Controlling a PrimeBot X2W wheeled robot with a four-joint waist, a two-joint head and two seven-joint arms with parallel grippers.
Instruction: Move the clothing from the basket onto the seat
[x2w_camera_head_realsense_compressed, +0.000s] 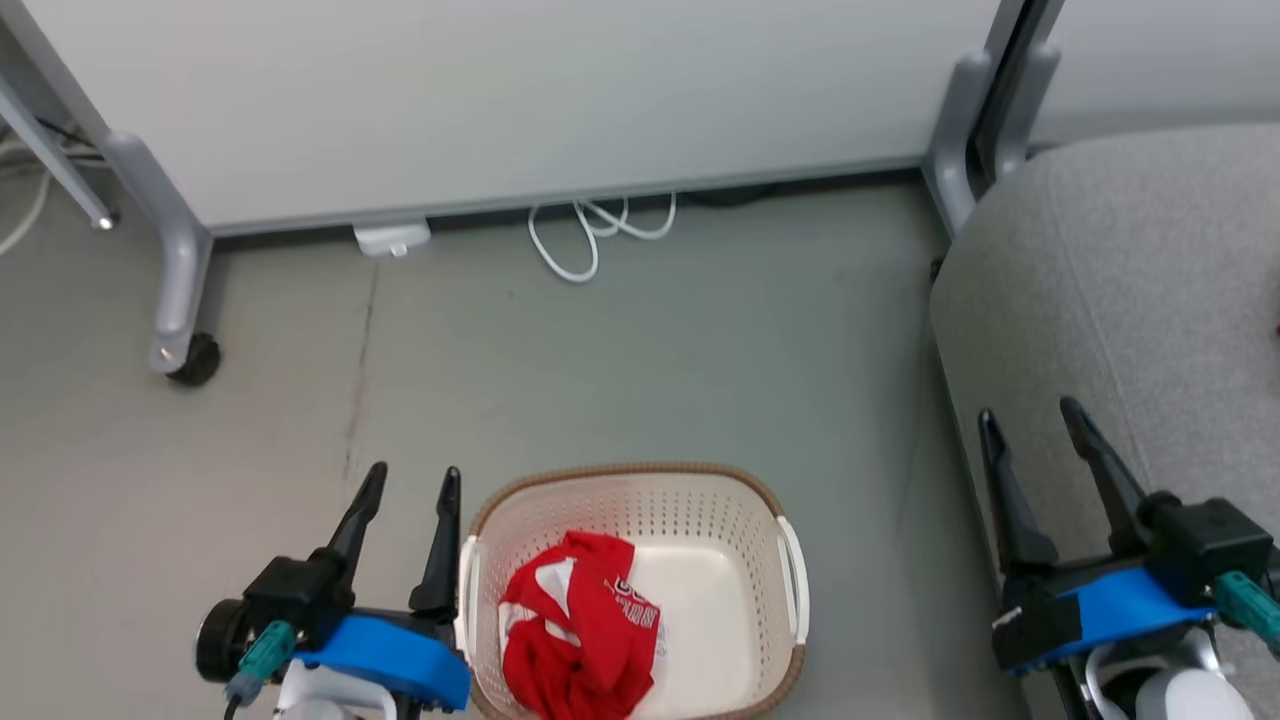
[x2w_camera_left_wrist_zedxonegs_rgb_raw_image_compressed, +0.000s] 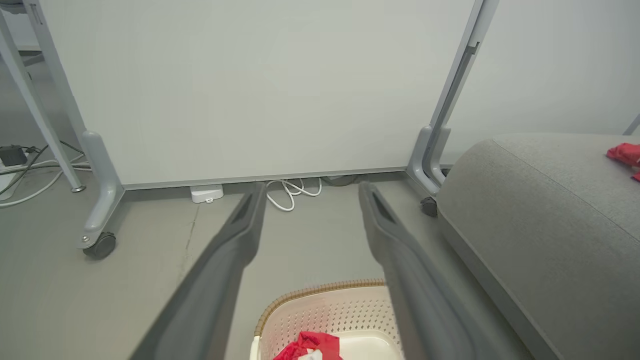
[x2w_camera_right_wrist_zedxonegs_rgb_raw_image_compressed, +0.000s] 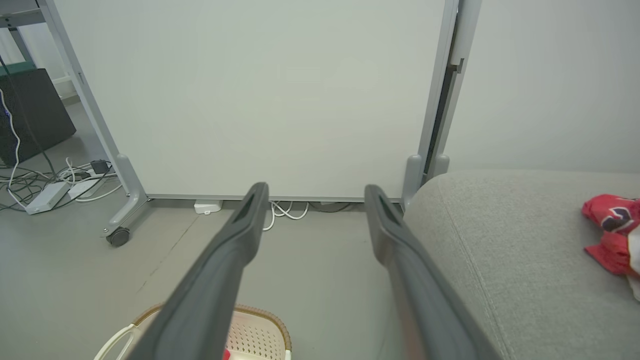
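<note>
Left claw (x2w_camera_head_realsense_compressed: 415, 472) stands released, both fingers spread and holding nothing, just beside the left wall of the basket (x2w_camera_head_realsense_compressed: 640, 512). Right claw (x2w_camera_head_realsense_compressed: 1029, 410) is likewise released and empty, held near the side edge of the sofa (x2w_camera_head_realsense_compressed: 1130, 280). One red garment (x2w_camera_head_realsense_compressed: 575, 630) lies crumpled on the basket's bottom, bunched toward the left wall. Another red piece (x2w_camera_right_wrist_zedxonegs_rgb_raw_image_compressed: 610, 232) lies on the sofa cushion, well apart from the basket. The basket sits on the floor (x2w_camera_head_realsense_compressed: 600, 350), near the sofa's side.

Assessment: the garment looks light, soft and limp, with no stiffness to speak of. It will likely sag and trail from any single grip, and a hanging end could catch the basket rim on the way out. The fabric appears smooth, so a shallow pinch may slip.

Recommended hold: the raised fold at the top of the heap, with fingers driven well into the bunch to gather several layers at once. The left claw is the nearer of the two.
</note>
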